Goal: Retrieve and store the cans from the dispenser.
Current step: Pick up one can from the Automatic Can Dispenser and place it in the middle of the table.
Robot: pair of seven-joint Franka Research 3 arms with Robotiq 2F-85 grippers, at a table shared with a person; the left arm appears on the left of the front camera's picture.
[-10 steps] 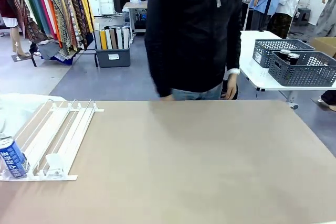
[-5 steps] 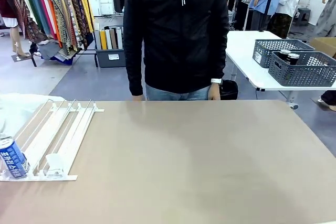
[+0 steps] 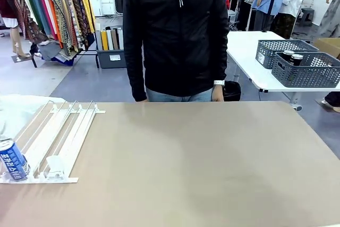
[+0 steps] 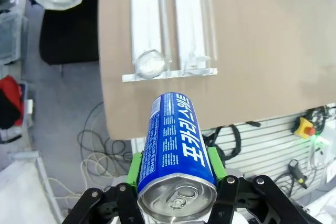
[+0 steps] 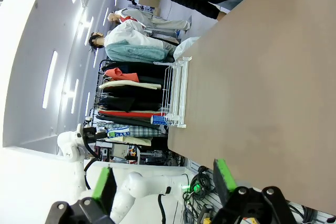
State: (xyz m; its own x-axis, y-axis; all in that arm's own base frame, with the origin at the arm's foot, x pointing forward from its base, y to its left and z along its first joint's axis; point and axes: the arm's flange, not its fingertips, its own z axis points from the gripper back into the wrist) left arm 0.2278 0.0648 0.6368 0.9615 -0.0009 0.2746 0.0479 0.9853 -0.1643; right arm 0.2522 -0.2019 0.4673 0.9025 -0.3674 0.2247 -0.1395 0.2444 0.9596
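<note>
the left claw (image 4: 176,165) pinches a blue can (image 4: 176,129) between its green pads (image 4: 135,164), silver top toward the wrist camera. the can is held high by the desk's (image 3: 212,168) near left corner, just past the stopper end of the rack (image 3: 61,134) lying there. the right claw (image 5: 164,182) is spread, holding nothing.

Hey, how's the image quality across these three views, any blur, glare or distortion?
Front view: sharp, evenly lit table. Left wrist view: blue can crisp, dispenser rails washed out by glare. Right wrist view: rolled sideways, ceiling lights blown out.
</note>
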